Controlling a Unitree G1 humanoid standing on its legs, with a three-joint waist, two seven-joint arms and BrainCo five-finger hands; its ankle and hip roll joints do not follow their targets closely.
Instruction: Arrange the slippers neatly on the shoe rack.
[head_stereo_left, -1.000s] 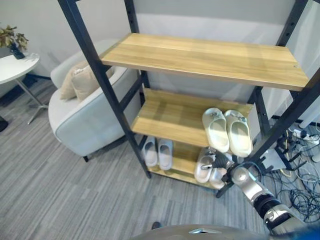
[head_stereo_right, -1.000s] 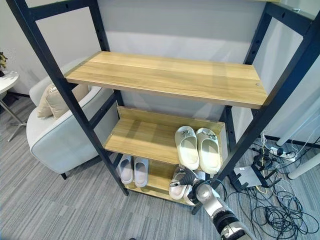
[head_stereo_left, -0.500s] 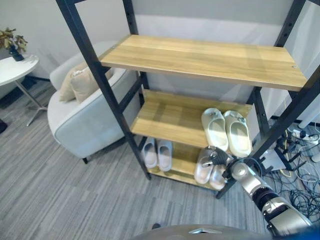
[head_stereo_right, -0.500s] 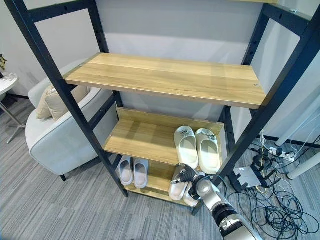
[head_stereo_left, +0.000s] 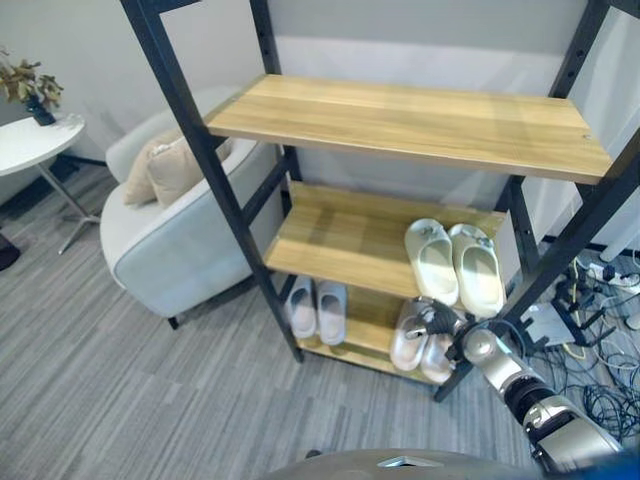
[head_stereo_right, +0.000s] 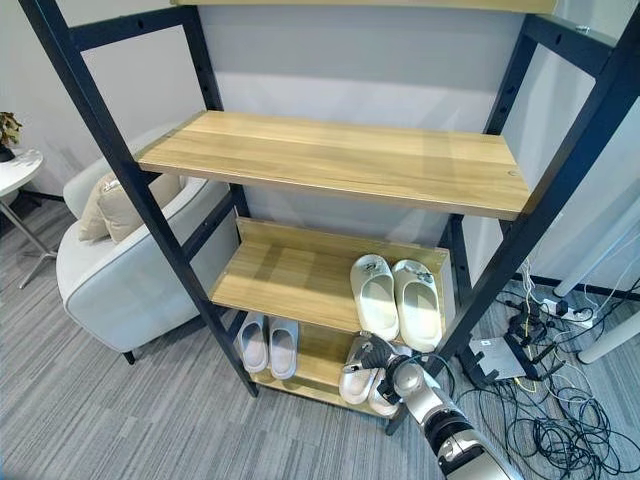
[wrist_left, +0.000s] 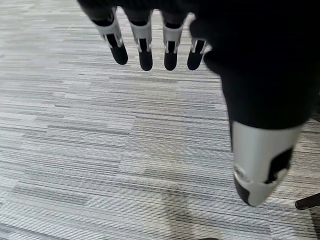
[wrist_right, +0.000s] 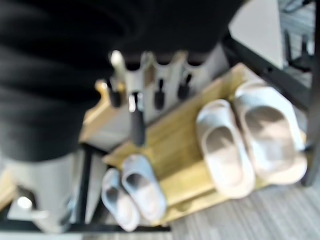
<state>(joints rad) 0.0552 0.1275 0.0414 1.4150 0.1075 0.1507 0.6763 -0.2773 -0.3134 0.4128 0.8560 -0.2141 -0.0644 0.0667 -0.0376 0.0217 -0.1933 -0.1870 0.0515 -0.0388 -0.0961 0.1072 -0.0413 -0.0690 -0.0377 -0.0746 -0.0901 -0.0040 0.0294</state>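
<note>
Nearest to us, our left hand (wrist_left: 210, 55) hangs over grey striped carpet (wrist_left: 100, 150), its fingers (wrist_left: 145, 47) straight and relaxed, holding nothing; our right hand (head_stereo_left: 440, 322) reaches to the right end of the bottom shelf of the shoe rack (head_stereo_left: 420, 120), where it rests at a pair of pale grey slippers (head_stereo_left: 410, 340); in its wrist view the fingers (wrist_right: 137, 120) hang loosely extended over the shelves and grip nothing. Compared with a second ago, the hand has stayed at that pair and moved very little; the whole scene has shifted slightly, which is our head moving, not the things.

Further left on the same bottom shelf stands a smaller pair of light grey slippers (head_stereo_left: 316, 308), side by side, toes inward; on the middle shelf above, at its right end, sits a pair of cream slippers (head_stereo_left: 454, 262), also side by side; both pairs lie where they lay before. The top wooden shelf holds nothing.

Beyond the rack's left post stands a light grey armchair (head_stereo_left: 165, 260) with a beige cushion (head_stereo_left: 165, 170); further left is a small round white table (head_stereo_left: 35, 140) bearing a plant (head_stereo_left: 28, 85).
</note>
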